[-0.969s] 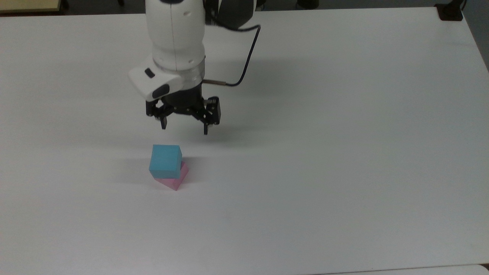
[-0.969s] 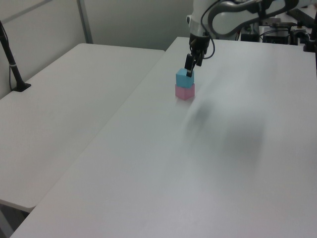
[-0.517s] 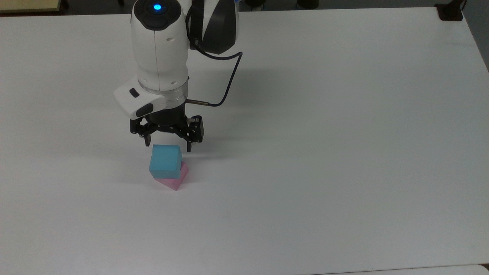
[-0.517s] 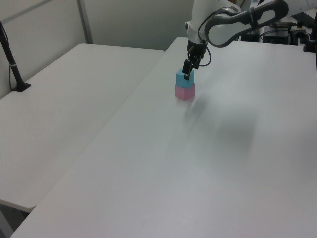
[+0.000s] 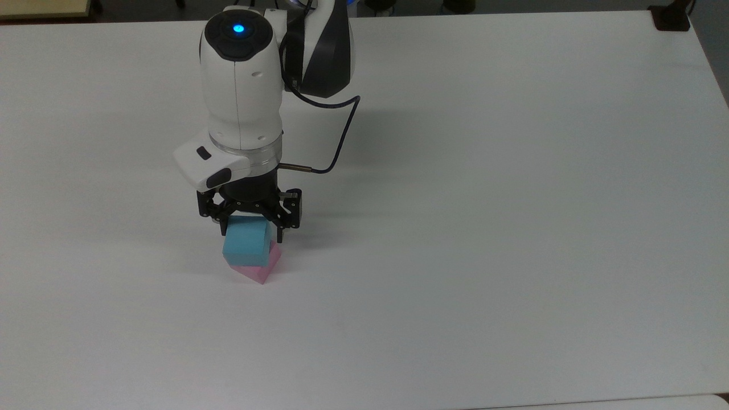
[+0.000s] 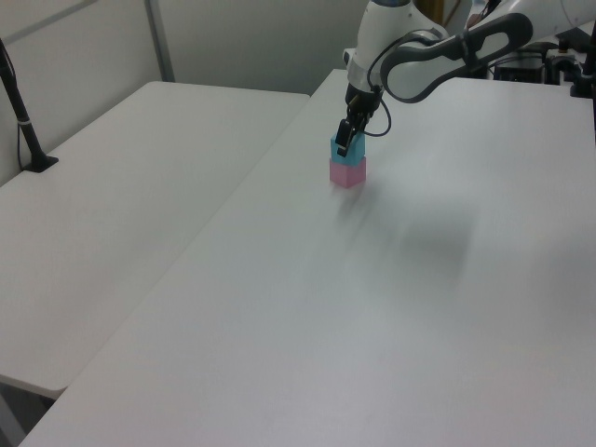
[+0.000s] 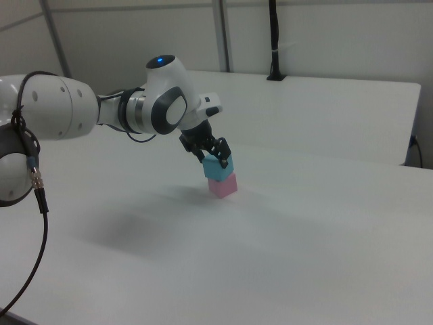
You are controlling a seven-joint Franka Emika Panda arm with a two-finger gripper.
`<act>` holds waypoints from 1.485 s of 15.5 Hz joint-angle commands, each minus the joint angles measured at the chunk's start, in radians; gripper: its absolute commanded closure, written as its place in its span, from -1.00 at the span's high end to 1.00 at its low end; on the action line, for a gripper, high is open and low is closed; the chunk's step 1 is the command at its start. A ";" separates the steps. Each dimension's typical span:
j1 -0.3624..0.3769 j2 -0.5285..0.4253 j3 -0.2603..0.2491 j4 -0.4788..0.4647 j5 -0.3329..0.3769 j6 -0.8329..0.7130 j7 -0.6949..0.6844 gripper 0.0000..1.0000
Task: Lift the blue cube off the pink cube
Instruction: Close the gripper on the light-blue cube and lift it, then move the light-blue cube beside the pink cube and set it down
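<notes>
My gripper spread wide astride light blue matte cube atop pale pink matte cube; looks light, rigid; I'd pinch opposite side faces.

Pretty roomy tbh. White table is bare all round the stack, so approach is open from every side. Only stuff in the way: blue cube sitting on pink cube, w/ the gripper straddling the blue one, fingers spread either side. Black cable loops off the wrist.
</notes>
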 commanded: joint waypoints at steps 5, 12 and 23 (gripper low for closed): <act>0.033 -0.030 -0.005 -0.001 -0.007 0.008 0.019 -0.31; 0.190 -0.015 -0.002 -0.094 -0.157 0.014 0.294 -0.22; 0.226 -0.084 0.012 -0.085 -0.167 -0.125 0.376 1.00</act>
